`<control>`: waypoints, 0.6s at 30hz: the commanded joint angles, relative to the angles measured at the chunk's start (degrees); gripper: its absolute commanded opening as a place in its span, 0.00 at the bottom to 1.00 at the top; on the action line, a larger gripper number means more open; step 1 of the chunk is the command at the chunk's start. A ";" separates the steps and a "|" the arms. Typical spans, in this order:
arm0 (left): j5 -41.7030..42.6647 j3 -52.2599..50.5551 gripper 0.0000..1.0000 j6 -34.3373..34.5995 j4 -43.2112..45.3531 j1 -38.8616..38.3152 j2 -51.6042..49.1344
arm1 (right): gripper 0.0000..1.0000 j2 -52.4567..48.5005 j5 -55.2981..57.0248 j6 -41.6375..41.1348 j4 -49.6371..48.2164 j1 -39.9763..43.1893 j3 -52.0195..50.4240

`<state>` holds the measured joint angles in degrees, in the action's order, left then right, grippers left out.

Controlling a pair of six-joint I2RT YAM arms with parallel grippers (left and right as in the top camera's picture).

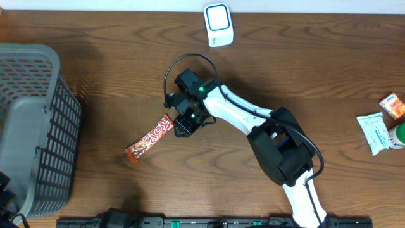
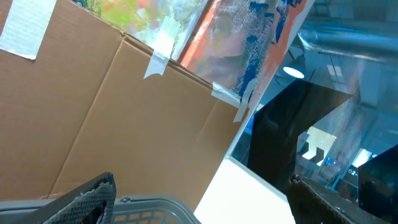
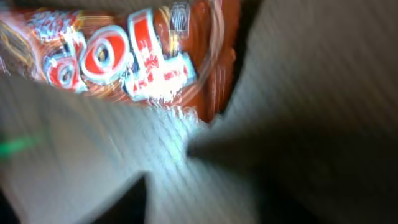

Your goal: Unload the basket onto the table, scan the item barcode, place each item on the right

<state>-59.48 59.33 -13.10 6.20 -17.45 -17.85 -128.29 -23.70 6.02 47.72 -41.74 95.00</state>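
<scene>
Overhead, the bar (image 1: 150,138) lies slantwise on the tabletop (image 1: 285,63), left of centre, between the basket (image 1: 31,95) at the left edge and the right arm. The right tool (image 1: 185,124) is down at the bar's upper right end, touching it or just over it; I cannot tell which. The right wrist view is badly blurred. The bar's red-and-white wrapper fills the top of it, very close to the camera, but whether the tool grips the bar or stands loose about it cannot be told. The white scanner (image 1: 218,25) sits at the far edge, well apart from the bar. Snack packets (image 1: 374,132) lie at the right edge. In the left wrist view the left tool (image 2: 200,186) stands wide open, holding nothing, with the basket's rim low in the picture.
</scene>
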 commanded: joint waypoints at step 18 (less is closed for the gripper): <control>-0.57 -0.20 0.88 0.28 0.07 -0.09 -0.33 | 0.06 -3.65 26.64 -16.26 -8.57 -9.05 8.63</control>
<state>-59.48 59.33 -13.10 6.17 -17.45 -17.85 -131.28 -2.04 -6.11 39.46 -50.35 102.39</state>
